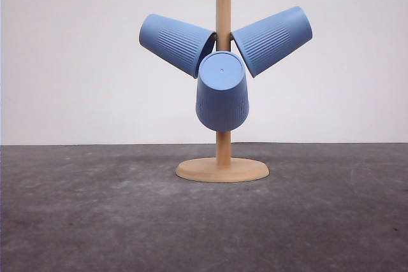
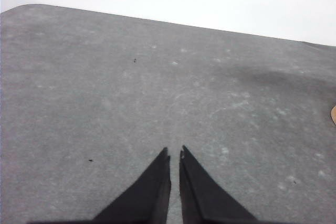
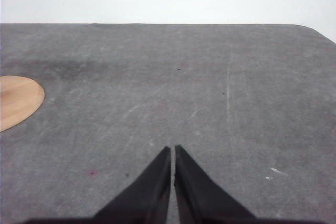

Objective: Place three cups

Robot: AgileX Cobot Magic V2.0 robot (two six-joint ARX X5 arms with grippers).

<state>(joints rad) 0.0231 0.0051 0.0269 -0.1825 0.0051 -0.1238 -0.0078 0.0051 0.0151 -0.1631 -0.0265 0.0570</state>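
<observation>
Hanging mouth-inward from a wooden peg stand [image 1: 222, 17], three light-blue ribbed cups fan out above the dark grey bench [image 1: 95, 221] in the front view. The left cup [image 1: 177, 43] tilts up and away to the left of the post, the right cup [image 1: 273, 39] mirrors it to the right, and the middle cup [image 1: 222, 92] hangs in front of the post with its flat base turned toward the camera. All three crowd together at the post; whether they touch one another cannot be told. The stand's round wooden base [image 1: 222, 170] sits flat on the bench directly below them.

Seen from its own wrist camera, the left pincer [image 2: 175, 153] is clenched, its two black fingers [image 2: 155, 182] drawn together to a narrow slit and gripping nothing. It hovers over bare bench, with a sliver of the stand's base [image 2: 334, 115] showing at the picture's far right edge, well ahead of and to the side of the fingertips.

Viewed from the right wrist camera, the right pincer [image 3: 172, 149] is likewise clenched and empty, black fingers [image 3: 199, 187] nearly meeting at the tips. A larger arc of the wooden base [image 3: 18, 100] lies ahead of the fingertips and off to the other side, well apart from them. The cups hang above that base, clear of both pincers.
</observation>
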